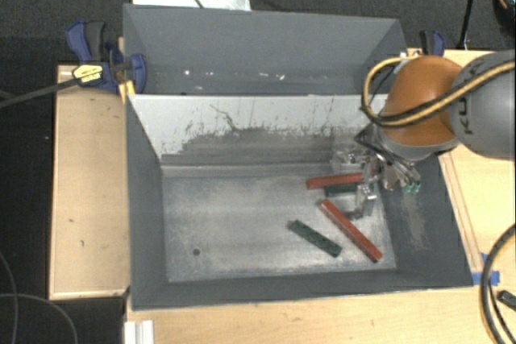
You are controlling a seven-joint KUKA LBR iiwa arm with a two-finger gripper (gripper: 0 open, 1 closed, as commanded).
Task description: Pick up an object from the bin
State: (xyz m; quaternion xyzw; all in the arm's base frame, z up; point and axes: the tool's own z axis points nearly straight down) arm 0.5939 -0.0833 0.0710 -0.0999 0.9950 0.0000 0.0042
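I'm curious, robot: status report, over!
Gripper low in grey bin, at upper red stick. Second red stick and dark green stick close below.

Soft, even light from above; small bright glints dot the back wall of the bin [258, 52].

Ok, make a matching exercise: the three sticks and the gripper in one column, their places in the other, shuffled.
Things:
1. upper red stick
2. lower red stick
3. dark stick
4. gripper

Places:
A. leftmost of the sticks
B. ends nearest the bin's front right corner
C. furthest right of the four
D. nearly level, right end at the gripper

Pairs: 1-D, 2-B, 3-A, 4-C
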